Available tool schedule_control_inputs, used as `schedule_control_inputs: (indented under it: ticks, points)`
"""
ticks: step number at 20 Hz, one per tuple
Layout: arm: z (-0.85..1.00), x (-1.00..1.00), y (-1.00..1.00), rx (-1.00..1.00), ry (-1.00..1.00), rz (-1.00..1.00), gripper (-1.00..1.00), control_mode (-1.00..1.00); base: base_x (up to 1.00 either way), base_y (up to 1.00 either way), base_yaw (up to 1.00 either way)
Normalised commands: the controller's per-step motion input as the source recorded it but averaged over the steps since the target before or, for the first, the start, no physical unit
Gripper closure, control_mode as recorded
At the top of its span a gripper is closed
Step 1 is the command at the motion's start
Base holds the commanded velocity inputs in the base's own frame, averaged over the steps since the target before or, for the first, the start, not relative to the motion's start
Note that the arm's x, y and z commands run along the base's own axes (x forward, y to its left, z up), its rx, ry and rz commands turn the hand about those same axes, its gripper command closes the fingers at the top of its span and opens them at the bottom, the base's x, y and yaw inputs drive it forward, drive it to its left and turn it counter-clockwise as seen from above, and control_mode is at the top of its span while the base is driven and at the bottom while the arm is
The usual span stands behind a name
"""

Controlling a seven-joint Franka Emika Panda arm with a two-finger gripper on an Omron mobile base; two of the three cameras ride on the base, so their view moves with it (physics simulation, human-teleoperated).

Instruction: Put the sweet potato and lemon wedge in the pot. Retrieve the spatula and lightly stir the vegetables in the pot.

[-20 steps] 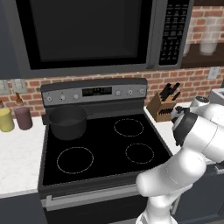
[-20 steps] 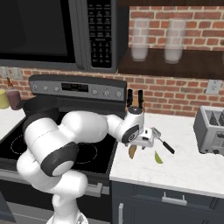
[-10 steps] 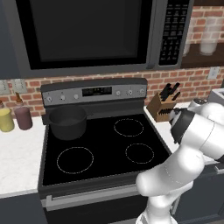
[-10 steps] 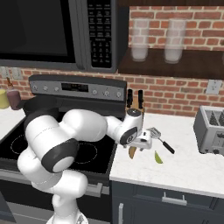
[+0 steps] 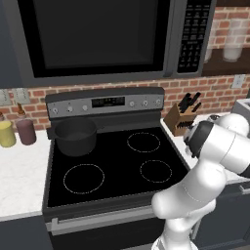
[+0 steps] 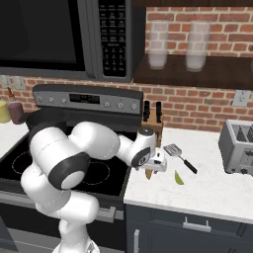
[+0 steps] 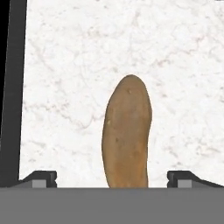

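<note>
The orange-brown sweet potato [image 7: 127,135] lies on the white counter just right of the stove, and it also shows as a small lump [image 6: 148,175] under my hand. My gripper [image 7: 111,179] hangs open straight above it, one finger tip [image 7: 40,178] on each side and well apart from it. From the right base my gripper [image 6: 151,167] sits low over the counter. The yellow-green lemon wedge [image 6: 179,178] lies a little to the right. Behind it rests the spatula [image 6: 180,156]. The dark pot [image 5: 75,136] stands on the back left burner.
A wooden knife block [image 5: 178,119] stands at the back between stove and counter. A toaster [image 6: 239,146] sits at the far right. Yellow [image 5: 7,133] and maroon [image 5: 25,131] jars stand left of the stove [image 5: 117,166]. My own arm bends across the stove's right front corner.
My hand has sunk lower and slightly left, closer over the sweet potato. Its jaws have stayed wide, and nothing on the counter has moved.
</note>
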Motion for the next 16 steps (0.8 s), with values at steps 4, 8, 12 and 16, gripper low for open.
schedule_control_inputs:
  ticks: [4,8,12,16]
  points:
    - [-0.25,0.10,0.00,0.00,0.00,0.00,-1.00,-1.00,0.00,0.00,0.00]
    - [-0.20,0.09,0.00,0.00,0.00,0.00,-1.00,-1.00,0.00,0.00,0.00]
    - [-0.13,0.18,0.00,0.00,0.00,0.00,-1.00,-1.00,0.00,0.00,0.00]
    - [-0.08,0.24,-0.01,0.00,0.00,0.00,-1.00,-1.00,0.00,0.00,0.00]
